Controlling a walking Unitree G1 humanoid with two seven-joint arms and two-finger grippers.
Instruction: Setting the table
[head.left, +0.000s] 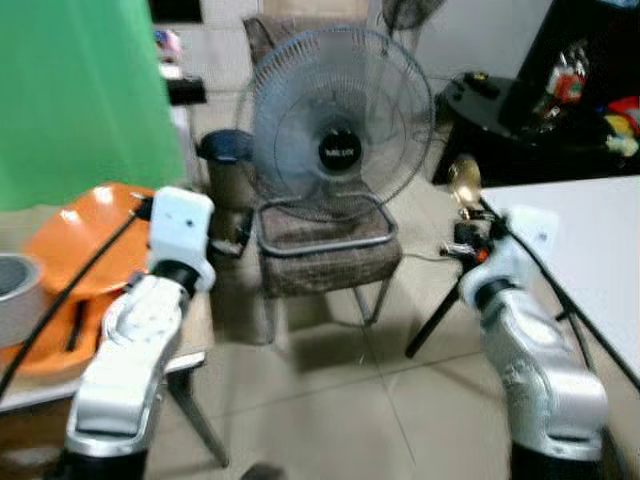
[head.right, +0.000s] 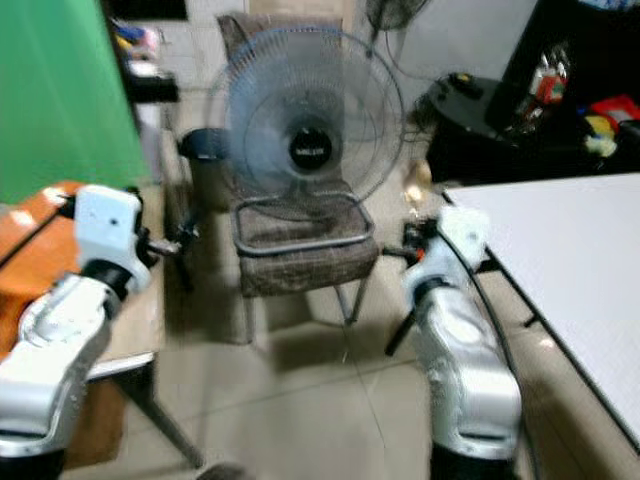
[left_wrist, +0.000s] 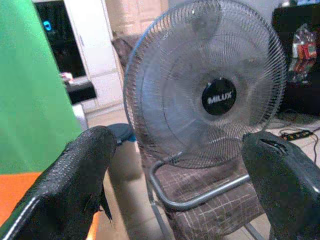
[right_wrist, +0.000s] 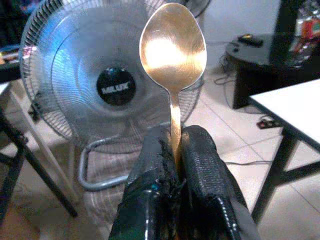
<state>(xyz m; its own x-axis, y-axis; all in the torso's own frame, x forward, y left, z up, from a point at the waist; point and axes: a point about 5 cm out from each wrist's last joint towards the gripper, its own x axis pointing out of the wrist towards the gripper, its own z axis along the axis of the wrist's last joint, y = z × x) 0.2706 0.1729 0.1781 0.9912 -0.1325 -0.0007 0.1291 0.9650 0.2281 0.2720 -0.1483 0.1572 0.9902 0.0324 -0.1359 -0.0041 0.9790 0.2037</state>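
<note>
- Gold-coloured metal spoon (right_wrist: 172, 47): oval bowl polished enough to glare with a bright reflection, narrowing into a thin straight handle. It stands upright, bowl uppermost, with the handle's lower end buried between the two black fingers (right_wrist: 202, 160) of the right gripper (right_wrist: 175, 150), which are clenched on it.
- In the head views the spoon's bowl (head.left: 464, 180) appears at about 2 o'clock from the picture's centre, above the right arm's white wrist and just beside the near corner of the white rectangular table (head.left: 590, 250).
- Left gripper (left_wrist: 180, 165): its two black padded fingers (left_wrist: 82, 175) are spread wide apart with nothing between them, aimed at the grey wire-caged floor fan (left_wrist: 207, 85) with a black hub marked "MILUX".
- The fan rests on the seat of a brown checked chair with a metal tube frame (head.left: 325, 255), straight ahead at 12 o'clock.
- At 9 o'clock lies an orange plastic tray (head.left: 85, 240) on a side table, with a grey tape roll (head.left: 15, 295) beside it and a green screen (head.left: 80, 90) behind.
</note>
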